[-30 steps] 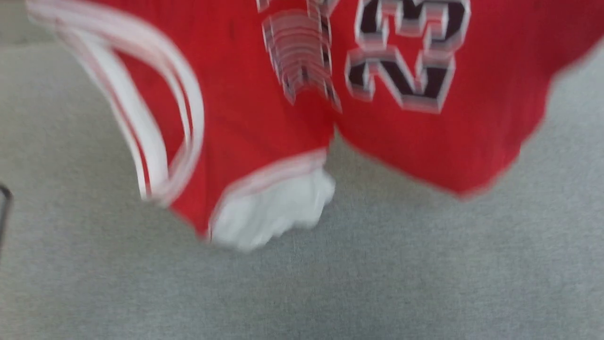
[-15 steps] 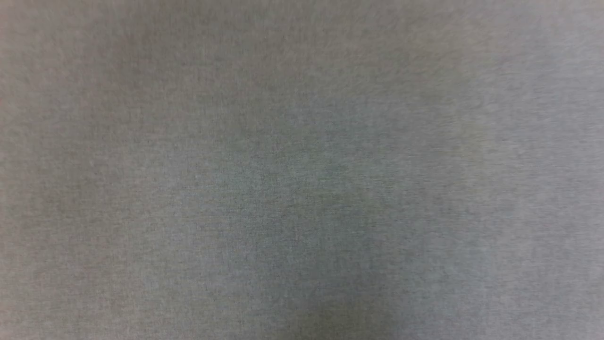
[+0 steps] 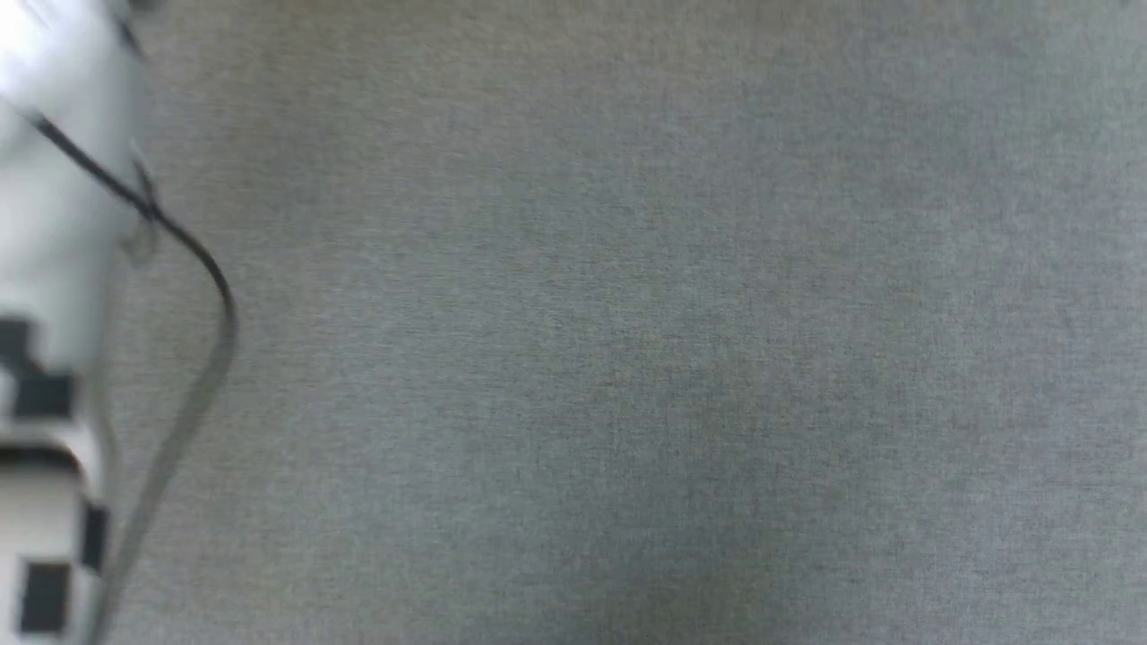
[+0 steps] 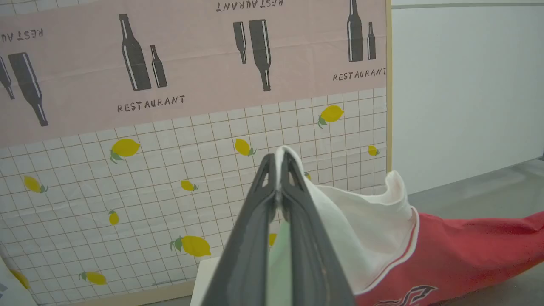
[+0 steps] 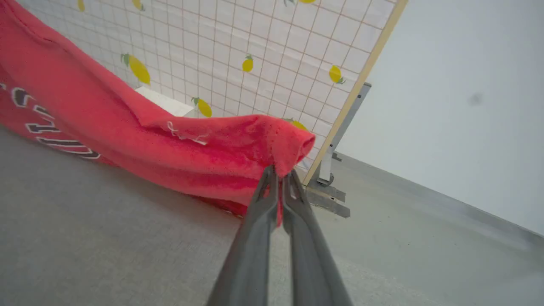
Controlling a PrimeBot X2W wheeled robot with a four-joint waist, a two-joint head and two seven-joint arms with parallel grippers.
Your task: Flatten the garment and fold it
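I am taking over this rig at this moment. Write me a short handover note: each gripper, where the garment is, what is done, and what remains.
Left gripper: shut on the white sleeve of the red jersey.
Right gripper: shut on a red edge of the jersey.
Jersey: held up between the two grippers, with its middle sagging toward the grey surface. Part of the lettering shows.
Done: both grippers have a hold, one on each end.
Left: lay it flat, smooth it out, then fold it. No fold is visible yet.
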